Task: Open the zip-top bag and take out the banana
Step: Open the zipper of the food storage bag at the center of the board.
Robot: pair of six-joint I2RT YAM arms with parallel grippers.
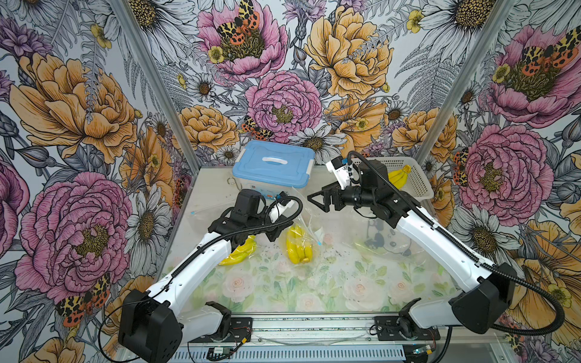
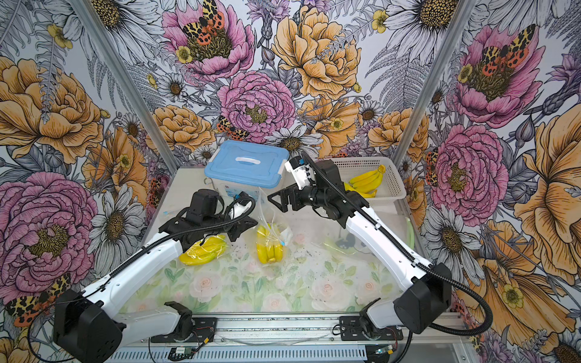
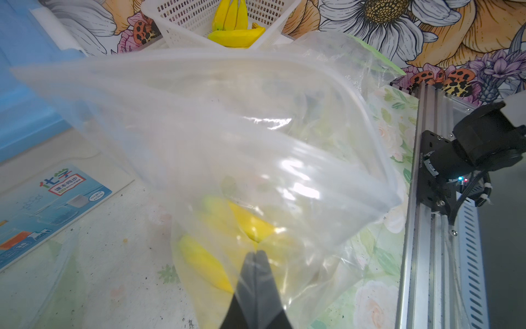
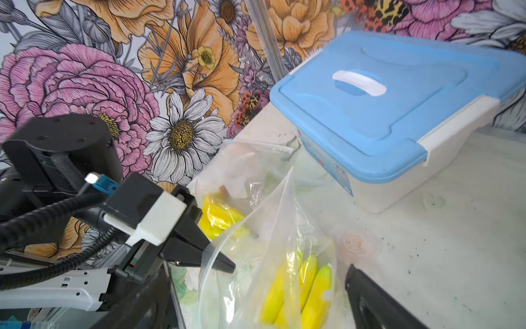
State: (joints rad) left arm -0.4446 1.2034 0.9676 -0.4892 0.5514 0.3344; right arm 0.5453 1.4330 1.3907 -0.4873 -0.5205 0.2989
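The left gripper (image 4: 229, 266) is clenched on an edge of the zip-top bag (image 3: 227, 136). The right gripper (image 1: 314, 199) hangs released at the bag's 1 o'clock (nothing in it). The table (image 1: 283, 292) lies free across its 6 o'clock half. The blue-lidded box (image 1: 273, 165) crowds 12 o'clock and the basket (image 1: 419, 185) sits at 2 o'clock. The banana (image 1: 298, 250) lies inside the bag, mid-table.

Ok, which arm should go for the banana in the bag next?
Probably right. The left pincer is shut on the zip-top bag, holding it up; the right pincer is open, empty and near the banana inside.
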